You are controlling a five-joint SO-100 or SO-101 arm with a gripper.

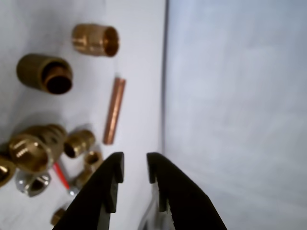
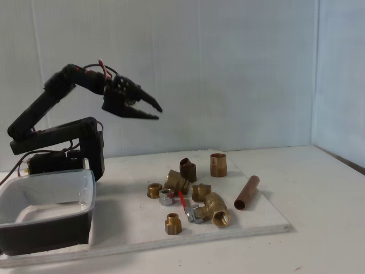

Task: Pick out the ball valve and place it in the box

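Empty gripper [image 2: 154, 111] raised above the white board [image 2: 256, 220], jaws slightly parted.

The black fingers [image 1: 108, 184] grip nothing. The ball valve [image 2: 208, 210], brass with a thin red lever and silvery part, lies among brass fittings near a copper tube [image 2: 246, 192]. The arm [image 2: 51, 108] arches up beside the translucent box [image 2: 45, 220].

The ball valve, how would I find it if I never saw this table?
Look at the white board right of the box in the fixed view. In the huddle of brass fittings, the ball valve lies near the front. It alone has a thin red lever.
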